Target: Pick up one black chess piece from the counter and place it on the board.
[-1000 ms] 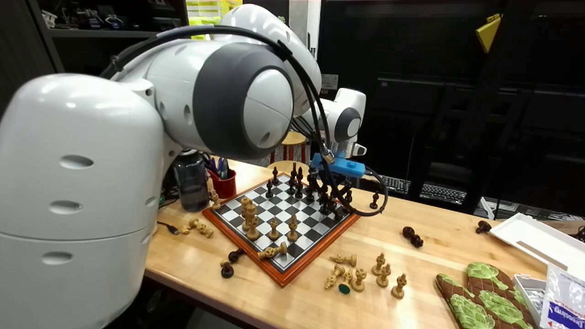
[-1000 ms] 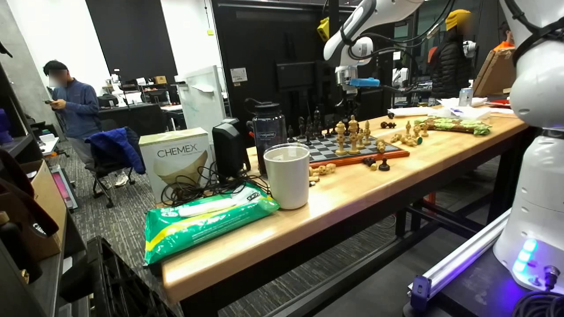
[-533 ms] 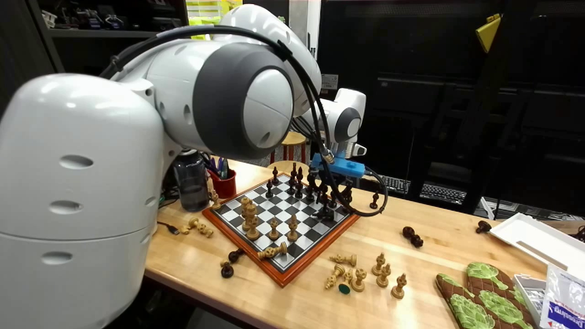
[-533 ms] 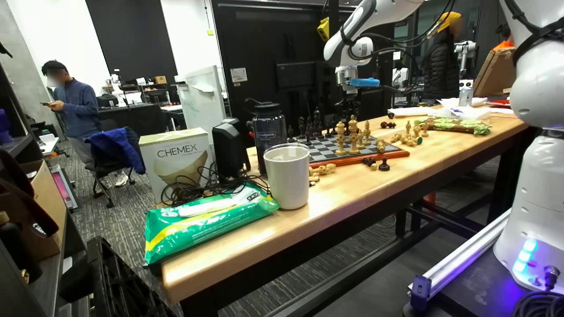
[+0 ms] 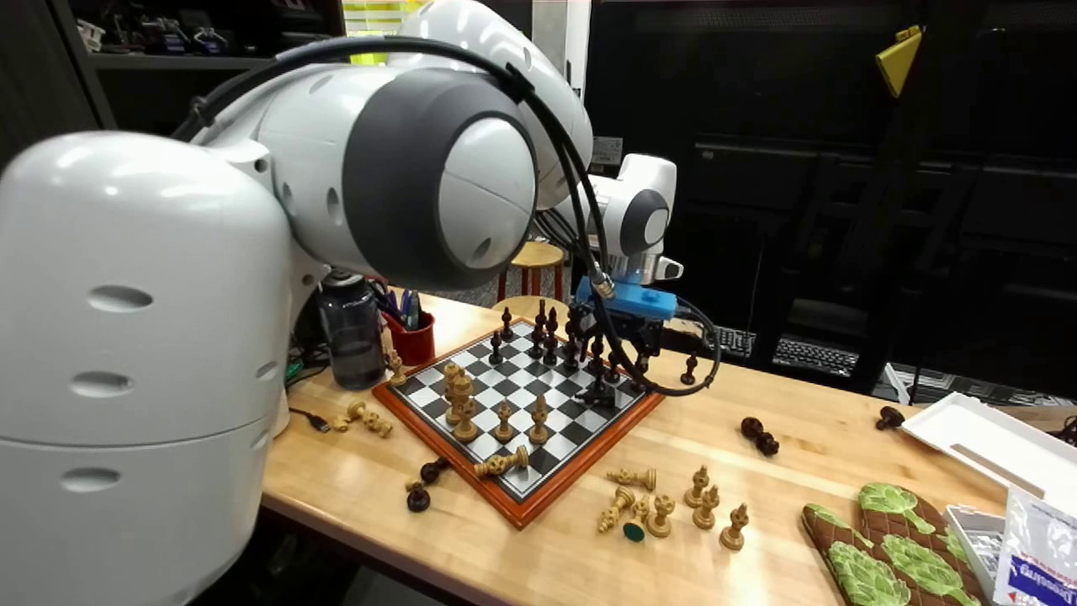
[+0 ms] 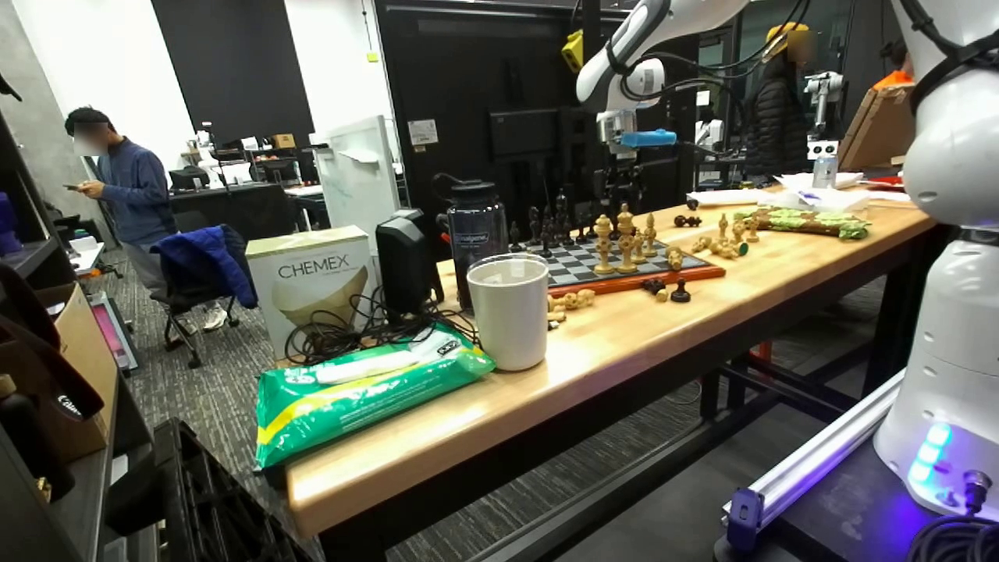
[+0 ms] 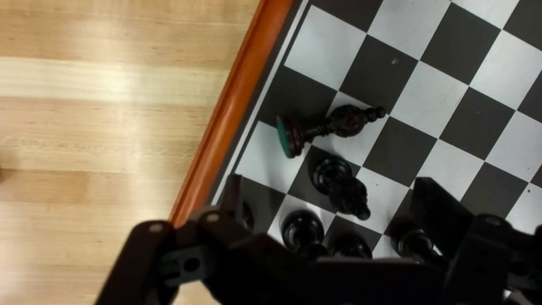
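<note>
A black chess piece [image 7: 347, 120] lies on its side on the checked board [image 7: 237, 101], near the reddish frame, its green base toward the edge. In an exterior view this toppled piece [image 5: 597, 394] rests among other dark pieces. My gripper [image 7: 330, 182] hovers over the board with its jaws wide apart, and nothing is held. Upright dark pieces [image 7: 302, 228] stand beneath and between the fingers, some partly hidden by them. On the counter [image 5: 572, 564], further black pieces [image 5: 760, 436] lie beside the board.
Pale pieces [image 5: 660, 515], standing and fallen, are on the counter beside the board. Farther along are a leaf-patterned mitt [image 5: 900, 547] and a white tray [image 5: 993, 429]. A dark bottle [image 5: 349, 337] and red pen cup [image 5: 412, 341] flank another corner; a white cup [image 6: 509, 312] stands nearer the counter's end.
The black piece, tilted under the gripper a second ago, has dropped onto its side on the board. The jaws have opened and the gripper has risen slightly.
</note>
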`<action>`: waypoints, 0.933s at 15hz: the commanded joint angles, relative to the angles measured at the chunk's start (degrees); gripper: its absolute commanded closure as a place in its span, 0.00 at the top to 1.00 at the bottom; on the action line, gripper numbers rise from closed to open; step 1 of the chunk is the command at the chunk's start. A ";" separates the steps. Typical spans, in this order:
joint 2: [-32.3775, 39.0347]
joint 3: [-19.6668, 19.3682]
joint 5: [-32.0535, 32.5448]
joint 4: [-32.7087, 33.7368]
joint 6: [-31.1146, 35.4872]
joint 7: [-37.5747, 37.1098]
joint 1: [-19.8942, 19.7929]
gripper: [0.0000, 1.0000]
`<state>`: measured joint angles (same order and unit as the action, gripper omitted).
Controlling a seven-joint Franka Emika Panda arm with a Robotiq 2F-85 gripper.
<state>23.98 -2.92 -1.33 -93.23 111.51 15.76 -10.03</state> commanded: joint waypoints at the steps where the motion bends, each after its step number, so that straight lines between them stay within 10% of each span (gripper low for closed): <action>1: -4.97 -1.48 2.55 -3.69 1.28 -4.04 1.03 1.00; 14: -19.74 -1.60 3.34 -13.14 -1.75 -11.23 2.49 1.00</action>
<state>9.74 -4.07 1.74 -101.70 110.79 6.66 -8.79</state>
